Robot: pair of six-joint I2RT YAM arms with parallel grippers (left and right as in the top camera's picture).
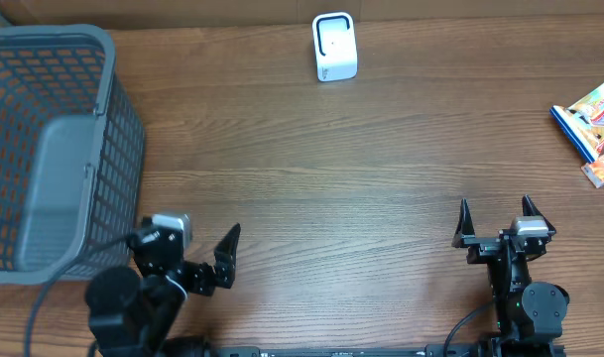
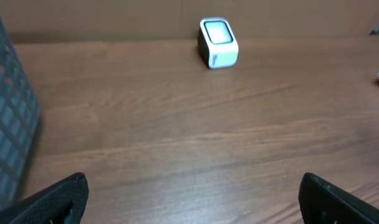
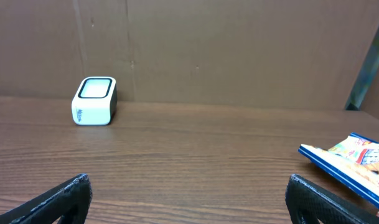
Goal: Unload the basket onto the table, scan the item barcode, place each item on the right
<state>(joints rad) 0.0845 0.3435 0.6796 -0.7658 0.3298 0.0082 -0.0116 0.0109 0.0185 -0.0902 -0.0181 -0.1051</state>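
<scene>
The white barcode scanner (image 1: pixel 334 47) stands at the back of the wooden table, its window facing up; it also shows in the left wrist view (image 2: pixel 218 42) and the right wrist view (image 3: pixel 94 101). The item, a colourful flat packet with a blue edge (image 1: pixel 587 116), lies at the far right edge (image 3: pixel 350 162). My left gripper (image 1: pixel 197 250) hovers open near the front left (image 2: pixel 192 186), nothing between its fingers. Front right, my right gripper (image 1: pixel 497 212) is open and empty too (image 3: pixel 189 185), well short of the packet.
A grey mesh basket (image 1: pixel 108 74) fills the left side, close to my left arm (image 2: pixel 9 124). A small orange packet (image 1: pixel 601 171) lies just in front of the item. A brown cardboard wall (image 3: pixel 239 50) closes the back of the table.
</scene>
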